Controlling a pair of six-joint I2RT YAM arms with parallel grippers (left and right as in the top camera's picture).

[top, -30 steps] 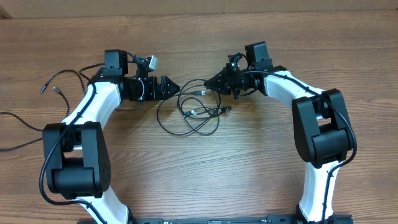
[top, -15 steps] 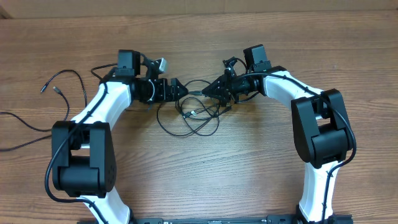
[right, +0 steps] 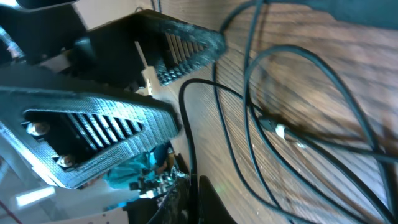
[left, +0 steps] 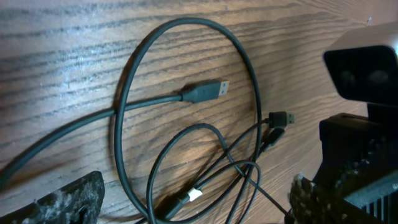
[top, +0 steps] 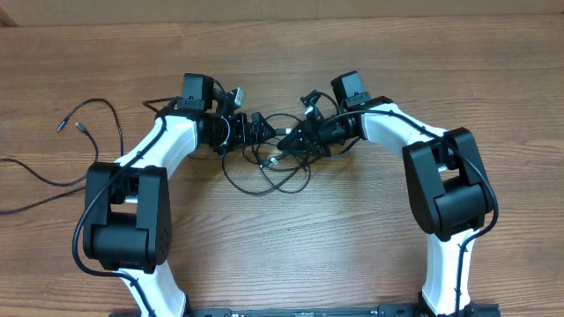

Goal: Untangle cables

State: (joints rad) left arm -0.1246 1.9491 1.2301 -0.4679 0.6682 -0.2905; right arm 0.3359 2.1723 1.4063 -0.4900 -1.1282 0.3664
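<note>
The cables (top: 269, 172) lie as a tangle of thin black loops on the wooden table between the two arms. My left gripper (top: 267, 130) is open and straddles the upper loops. In the left wrist view its fingers (left: 62, 199) flank the cables (left: 186, 162), where a silver plug tip (left: 208, 91) lies inside a big loop. My right gripper (top: 284, 143) is shut on one cable strand. The right wrist view shows that cable (right: 189, 143) running up out of the right gripper (right: 194, 202), close to the left gripper's ribbed fingers (right: 112, 134).
A separate thin black cord (top: 99, 110) with small plug tips lies at the far left, and another cord (top: 35, 176) trails off the left edge. The two gripper tips almost touch. The table's back edge (top: 282, 19) runs along the top.
My left arm has swung right, bringing its open jaws onto the tangle. My right gripper has moved left and slightly down, still shut on its strand, so the two tips now nearly meet.
</note>
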